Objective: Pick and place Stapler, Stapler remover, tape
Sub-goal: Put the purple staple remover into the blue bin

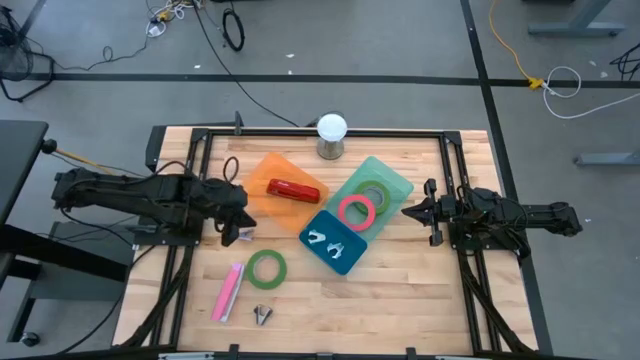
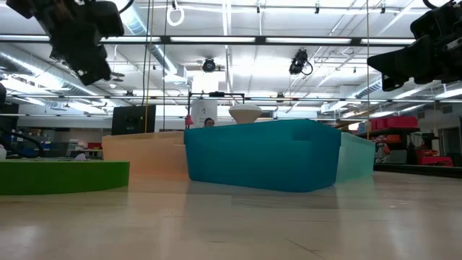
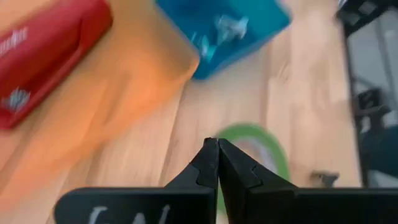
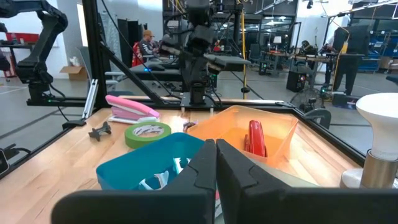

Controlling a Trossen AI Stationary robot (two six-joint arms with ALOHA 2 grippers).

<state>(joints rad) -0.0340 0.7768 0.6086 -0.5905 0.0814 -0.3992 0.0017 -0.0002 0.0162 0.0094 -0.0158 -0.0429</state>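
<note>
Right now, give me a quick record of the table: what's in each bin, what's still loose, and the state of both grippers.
orange bin: red stapler
blue bin: two staple removers
teal bin: green tape roll
pink tape roll: also in the teal bin
loose on table: green tape, pink stapler, staple remover
left gripper: shut, empty
right gripper: shut, empty

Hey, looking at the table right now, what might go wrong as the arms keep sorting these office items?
1. The left tool is shut and sits between the orange tray and the loose green tape roll; unless it opens before descending, it would likely push the roll away.
2. The pink stapler and small staple remover lie near the table's front edge, so a nudge may knock them off.
3. The remover is small, so a grasp could easily miss.
</note>
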